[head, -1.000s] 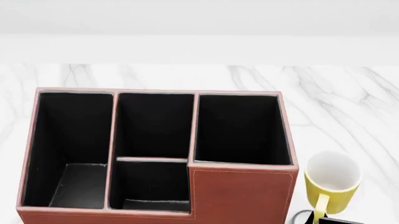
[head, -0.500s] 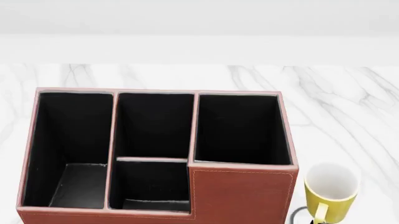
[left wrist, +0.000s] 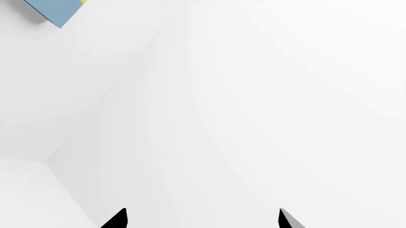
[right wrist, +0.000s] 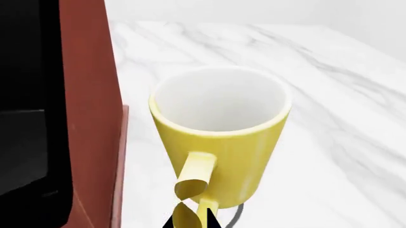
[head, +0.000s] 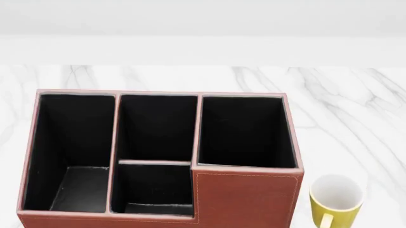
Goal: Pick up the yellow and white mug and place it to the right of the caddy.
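The yellow and white mug point(head: 336, 199) is held upright just above the table, right of the caddy point(head: 247, 199), by its front right corner, handle toward me. In the right wrist view the mug point(right wrist: 222, 128) fills the middle, with the caddy's reddish-brown wall point(right wrist: 89, 118) close beside it and a thin gap between them. My right gripper point(right wrist: 190, 222) is shut on the mug's handle point(right wrist: 193, 178), its black fingertips point(right wrist: 170, 222) on either side of the loop. A thin dark shadow lies below the mug's base. My left gripper point(left wrist: 201, 219) is open, empty, and faces plain white surfaces.
The white marble table point(head: 355, 109) stretches to the right of and behind the caddy. A white wall runs along the back. A light blue object with a yellow patch point(left wrist: 57, 12) shows at a corner of the left wrist view.
The mug has sunk lower in the head view, beside the caddy's right front corner. The dark gripper part and grey shadow seen below it earlier have left that view.
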{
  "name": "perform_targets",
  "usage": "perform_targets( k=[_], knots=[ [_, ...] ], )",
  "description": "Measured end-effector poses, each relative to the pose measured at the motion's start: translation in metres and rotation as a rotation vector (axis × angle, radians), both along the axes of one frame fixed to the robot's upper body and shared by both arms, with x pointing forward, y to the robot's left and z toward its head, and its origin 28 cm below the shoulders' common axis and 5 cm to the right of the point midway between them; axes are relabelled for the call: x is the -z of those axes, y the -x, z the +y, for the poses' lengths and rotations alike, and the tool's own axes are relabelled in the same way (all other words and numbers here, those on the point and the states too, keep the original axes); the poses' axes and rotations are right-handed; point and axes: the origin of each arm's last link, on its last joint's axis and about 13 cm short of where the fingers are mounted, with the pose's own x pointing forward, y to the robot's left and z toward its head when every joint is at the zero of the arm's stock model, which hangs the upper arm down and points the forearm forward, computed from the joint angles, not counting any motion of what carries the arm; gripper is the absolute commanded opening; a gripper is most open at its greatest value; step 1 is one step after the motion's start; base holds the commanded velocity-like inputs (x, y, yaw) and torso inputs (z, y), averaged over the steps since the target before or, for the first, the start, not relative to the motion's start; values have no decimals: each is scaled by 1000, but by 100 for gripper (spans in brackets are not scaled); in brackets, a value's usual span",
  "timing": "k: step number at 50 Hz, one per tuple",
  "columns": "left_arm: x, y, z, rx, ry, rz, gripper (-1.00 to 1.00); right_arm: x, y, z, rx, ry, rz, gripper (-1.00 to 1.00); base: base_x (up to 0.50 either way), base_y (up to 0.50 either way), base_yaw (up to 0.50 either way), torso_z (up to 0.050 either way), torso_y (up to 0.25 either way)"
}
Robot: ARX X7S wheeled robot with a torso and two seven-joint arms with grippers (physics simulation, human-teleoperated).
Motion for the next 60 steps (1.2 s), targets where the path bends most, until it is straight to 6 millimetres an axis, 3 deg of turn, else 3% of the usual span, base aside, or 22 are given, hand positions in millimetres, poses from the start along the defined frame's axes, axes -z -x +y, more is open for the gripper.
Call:
perform_targets(
  k=[30, 31, 60],
  knots=[
    [0, -2, 0, 5, -1, 2, 100, 9, 0, -1, 0, 2, 28, -100, 0, 0, 0, 0, 1],
    [0, -2, 0, 5, -1, 2, 100, 9, 0, -1, 0, 3, 29, 100, 0, 0, 0, 0, 0],
    [0, -1, 0, 5, -1, -1, 100, 6, -4, 0, -9, 23, 5, 100, 0, 0, 0, 0, 0]
  ],
)
